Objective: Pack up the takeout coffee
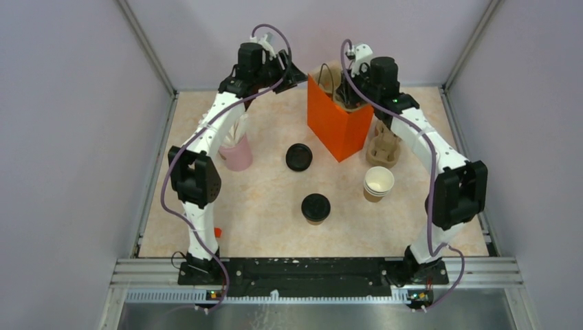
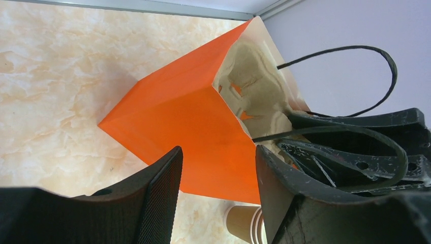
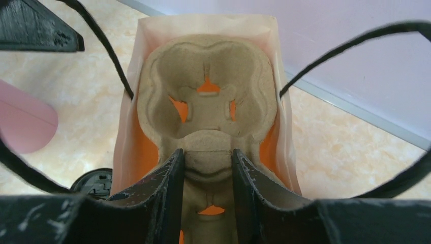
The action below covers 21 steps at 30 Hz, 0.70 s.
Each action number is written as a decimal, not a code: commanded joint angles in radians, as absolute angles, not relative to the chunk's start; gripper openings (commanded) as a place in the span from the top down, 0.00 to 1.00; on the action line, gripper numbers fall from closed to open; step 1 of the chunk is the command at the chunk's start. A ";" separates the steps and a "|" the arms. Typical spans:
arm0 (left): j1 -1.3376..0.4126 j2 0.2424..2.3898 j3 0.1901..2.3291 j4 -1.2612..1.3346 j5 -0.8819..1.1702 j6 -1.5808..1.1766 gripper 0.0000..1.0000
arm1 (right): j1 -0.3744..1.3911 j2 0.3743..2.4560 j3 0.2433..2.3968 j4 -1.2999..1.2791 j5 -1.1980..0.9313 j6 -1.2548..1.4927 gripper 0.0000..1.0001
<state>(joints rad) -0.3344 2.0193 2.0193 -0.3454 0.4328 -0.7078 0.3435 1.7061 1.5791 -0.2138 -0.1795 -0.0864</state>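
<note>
The takeout coffee (image 1: 315, 207), a small brown cup with a black lid, stands on the table in front of the orange bag (image 1: 337, 124). My right gripper (image 3: 207, 162) reaches into the bag's mouth and is shut on the centre ridge of a pulp cup carrier (image 3: 206, 96) that sits inside the bag (image 3: 127, 137). The bag's black handles loop around it. My left gripper (image 2: 218, 157) is open and empty, held just left of the bag's top edge (image 2: 178, 112). The coffee shows in neither wrist view.
A separate black lid (image 1: 299, 157) lies left of the bag. A stack of lidless cups (image 1: 378, 183) and a stack of pulp carriers (image 1: 383, 148) stand to its right. A pink cup (image 1: 236, 151) stands at the left. Walls enclose the table.
</note>
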 commanded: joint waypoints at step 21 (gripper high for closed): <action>-0.325 1.974 1.965 -0.330 0.479 -0.726 0.39 | 0.374 1.784 1.709 -0.087 -0.056 0.076 0.78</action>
